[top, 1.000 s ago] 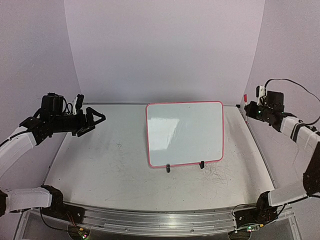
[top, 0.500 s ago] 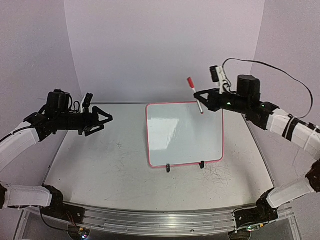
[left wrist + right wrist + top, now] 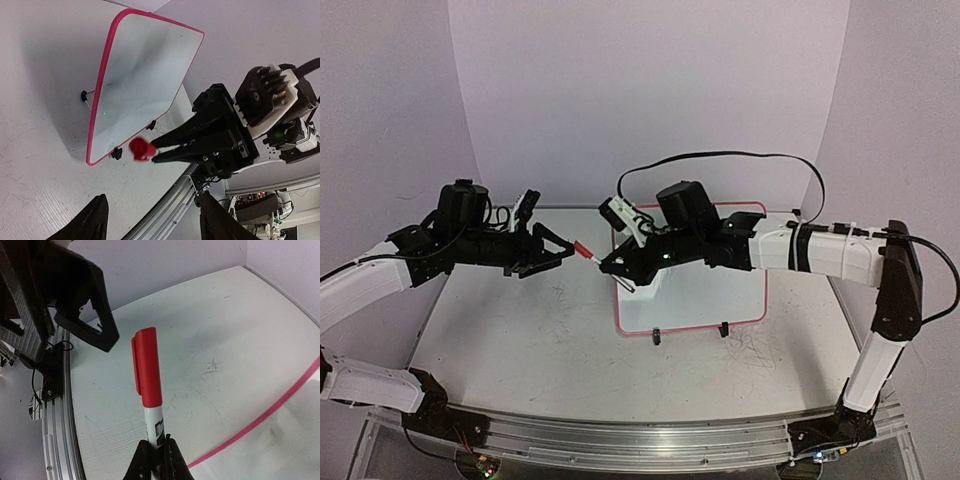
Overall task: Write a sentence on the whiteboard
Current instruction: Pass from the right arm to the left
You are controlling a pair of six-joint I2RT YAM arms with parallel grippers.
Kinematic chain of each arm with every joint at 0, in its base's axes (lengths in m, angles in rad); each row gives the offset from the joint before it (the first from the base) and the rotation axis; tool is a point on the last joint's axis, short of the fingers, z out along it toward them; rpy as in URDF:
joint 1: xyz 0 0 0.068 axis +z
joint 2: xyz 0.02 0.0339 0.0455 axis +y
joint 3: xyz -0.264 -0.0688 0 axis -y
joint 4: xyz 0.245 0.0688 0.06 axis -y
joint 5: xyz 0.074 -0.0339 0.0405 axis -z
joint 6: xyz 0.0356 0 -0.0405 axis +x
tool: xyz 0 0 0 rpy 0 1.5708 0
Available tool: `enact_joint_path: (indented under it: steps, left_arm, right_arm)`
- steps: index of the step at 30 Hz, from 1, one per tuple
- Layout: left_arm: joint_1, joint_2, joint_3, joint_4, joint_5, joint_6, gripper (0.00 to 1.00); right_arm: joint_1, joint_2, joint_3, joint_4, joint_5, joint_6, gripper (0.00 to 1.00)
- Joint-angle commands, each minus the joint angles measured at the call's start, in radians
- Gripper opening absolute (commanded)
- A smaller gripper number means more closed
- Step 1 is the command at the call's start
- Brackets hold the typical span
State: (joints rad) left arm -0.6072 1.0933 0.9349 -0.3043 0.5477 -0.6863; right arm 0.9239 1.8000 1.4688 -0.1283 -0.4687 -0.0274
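Red-capped marker (image 3: 147, 375) clenched in right hand (image 3: 612, 266), cap pointed at left hand (image 3: 560, 257), left hand released with fingers spread, cap seemingly just short of them, whiteboard (image 3: 720, 290) propped tilted on bench (image 3: 520, 340), centre-right of overhead frame.

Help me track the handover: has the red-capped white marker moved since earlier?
Yes. The red-capped white marker went left, from right of the pink-rimmed whiteboard to past its left edge.

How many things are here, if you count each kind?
2 robot grippers: the left gripper and the right gripper
1 whiteboard
1 marker with a red cap
Total: 4
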Motion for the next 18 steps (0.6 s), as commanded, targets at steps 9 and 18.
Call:
enact_joint_path:
  steps: [9,18]
  left_arm:
    - [-0.019,0.063,0.054,0.061,0.005,-0.018,0.42]
    - [-0.02,0.068,0.059,0.065,0.004,-0.028,0.33]
  right_arm:
    - [0.048,0.033,0.087,-0.015,-0.022,-0.069,0.0]
    - [0.058,0.025,0.076,-0.022,-0.018,-0.088,0.0]
